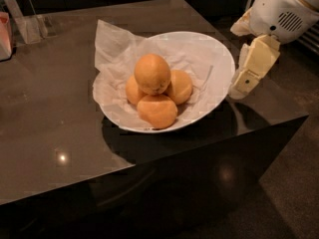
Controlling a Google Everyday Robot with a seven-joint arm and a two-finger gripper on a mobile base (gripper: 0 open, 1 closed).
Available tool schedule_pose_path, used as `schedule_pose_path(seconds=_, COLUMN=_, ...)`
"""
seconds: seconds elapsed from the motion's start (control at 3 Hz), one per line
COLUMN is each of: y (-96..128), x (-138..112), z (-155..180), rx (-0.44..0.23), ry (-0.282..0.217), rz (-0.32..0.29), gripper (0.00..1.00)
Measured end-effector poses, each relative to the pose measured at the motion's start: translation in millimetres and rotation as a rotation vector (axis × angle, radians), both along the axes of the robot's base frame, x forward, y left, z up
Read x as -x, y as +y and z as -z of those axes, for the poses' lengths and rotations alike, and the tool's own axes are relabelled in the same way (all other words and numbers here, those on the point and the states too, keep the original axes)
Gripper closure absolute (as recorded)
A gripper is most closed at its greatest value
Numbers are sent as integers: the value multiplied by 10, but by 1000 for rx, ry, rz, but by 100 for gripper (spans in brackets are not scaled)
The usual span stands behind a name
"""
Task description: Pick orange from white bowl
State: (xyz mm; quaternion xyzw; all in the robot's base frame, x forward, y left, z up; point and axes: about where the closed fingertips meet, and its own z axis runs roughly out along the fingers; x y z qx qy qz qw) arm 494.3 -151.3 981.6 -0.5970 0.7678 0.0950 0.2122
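Note:
The orange [152,73] is the largest fruit, slightly oval with a small dark blemish, and it sits on top of three smaller oranges [157,110]. They lie in the white bowl [219,59], which is lined with crumpled white paper [112,41] and stands on a dark glossy table. My gripper [244,78] hangs at the bowl's right rim, cream-coloured fingers pointing down, below the white arm [284,9]. It holds nothing that I can see.
The dark table [50,108] ends close to the right of the bowl, with floor [294,183] beyond. A clear holder [30,26] and a pink object [5,34] stand at the table's far left.

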Motion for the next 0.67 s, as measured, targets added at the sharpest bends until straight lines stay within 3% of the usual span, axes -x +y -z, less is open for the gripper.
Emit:
schedule_pose_path(seconds=0.33, y=101, x=-22, z=67, rx=-28, ry=-3, rz=-16, gripper=0)
schedule_pose_path(seconds=0.67, y=363, x=-25, z=233, rx=-87, ry=25, rz=-68, gripper=0)
